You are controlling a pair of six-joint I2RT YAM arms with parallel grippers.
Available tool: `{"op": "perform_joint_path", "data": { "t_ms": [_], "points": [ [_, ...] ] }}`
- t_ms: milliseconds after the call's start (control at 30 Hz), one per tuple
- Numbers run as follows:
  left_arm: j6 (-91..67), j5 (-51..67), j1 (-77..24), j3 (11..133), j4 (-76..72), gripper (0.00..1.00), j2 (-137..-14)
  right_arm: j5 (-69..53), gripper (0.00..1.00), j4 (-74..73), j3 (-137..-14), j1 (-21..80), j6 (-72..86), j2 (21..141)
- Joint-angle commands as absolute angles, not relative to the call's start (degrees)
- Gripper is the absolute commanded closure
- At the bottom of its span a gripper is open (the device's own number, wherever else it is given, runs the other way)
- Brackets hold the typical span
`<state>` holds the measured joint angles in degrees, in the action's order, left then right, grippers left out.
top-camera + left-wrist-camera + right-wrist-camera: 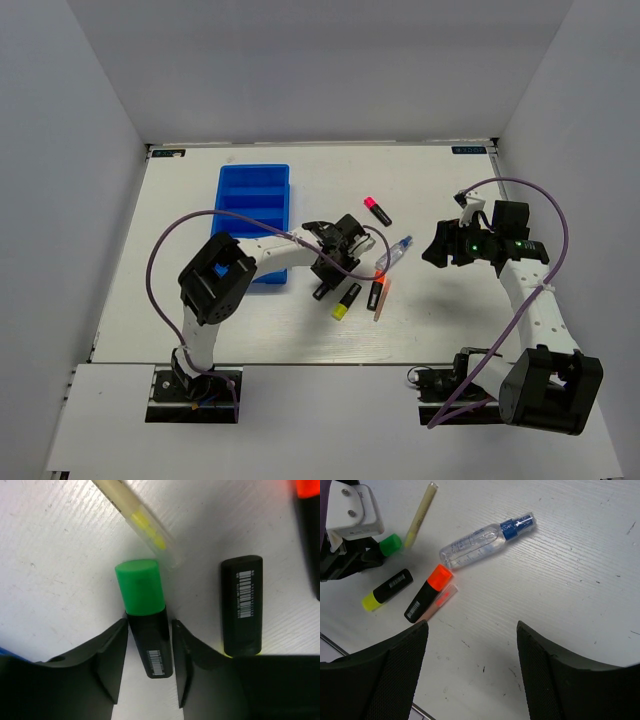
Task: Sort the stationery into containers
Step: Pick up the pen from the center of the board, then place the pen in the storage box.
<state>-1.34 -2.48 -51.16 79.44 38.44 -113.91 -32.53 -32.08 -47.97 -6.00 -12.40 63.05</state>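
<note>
Two left fingers [107,655] closely flank the green highlighter [145,615]; whether they pinch it is unclear.

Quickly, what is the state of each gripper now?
Left gripper: jaws on either side of the green highlighter; whether it is gripped cannot be told.
Right gripper: open, holding nothing.
</note>
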Motion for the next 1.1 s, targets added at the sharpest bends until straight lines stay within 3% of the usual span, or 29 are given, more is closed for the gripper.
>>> {"op": "perform_joint_path", "data": {
  "t_ms": [0,133,267,300,333,400,433,533,800,1067],
  "points": [
    [-2.99,-2.29,-51.77,77.96,36.74,0.57,-114.43,-32.96,0.26,-32.52,-49.57,-6.24,-12.66,61.96],
    [-3.08,-0.8,-51.42,77.87,36.91,0.82,-114.87,-32.96,0.25,-32.61,-49.48,-6.33,-12.92,61.7],
    [-0.97,-0.09,-50.98,81.82,40.33,1.0,-112.42,-33.66,0.18,-32.69,-49.22,-6.33,-13.71,61.79],
    [1.64,-0.09,-50.45,82.7,41.12,1.0,-110.24,-34.1,0.18,-32.52,-49.31,-6.42,-13.88,61.79],
    [2.37,-0.09,-50.19,86.01,42.0,1.0,-109.61,-34.45,0.26,-32.78,-49.31,-6.42,-14.15,61.79],
    [5.86,-0.17,-48.78,88.32,45.78,1.0,-106.55,-36.03,0.47,-33.22,-49.39,-6.33,-15.11,61.79],
    [7.02,-0.18,-48.43,91.38,46.66,1.0,-105.74,-36.82,0.67,-33.22,-49.13,-6.42,-15.55,61.53],
    [14.04,-0.09,-46.06,95.09,51.75,1.0,-101.88,-39.1,0.92,-33.49,-48.87,-6.24,-16.61,61.35],
    [34.68,-0.09,-35.36,86.05,47.91,1.0,-92.21,-44.98,0.98,-35.23,-48.95,-6.24,-21.87,61.78],
    [45.06,20.11,-20.49,86.75,50.18,1.0,-95.96,-61.33,1.0,-44.38,-47.9,-6.33,-45.06,60.91]
  ]
}}
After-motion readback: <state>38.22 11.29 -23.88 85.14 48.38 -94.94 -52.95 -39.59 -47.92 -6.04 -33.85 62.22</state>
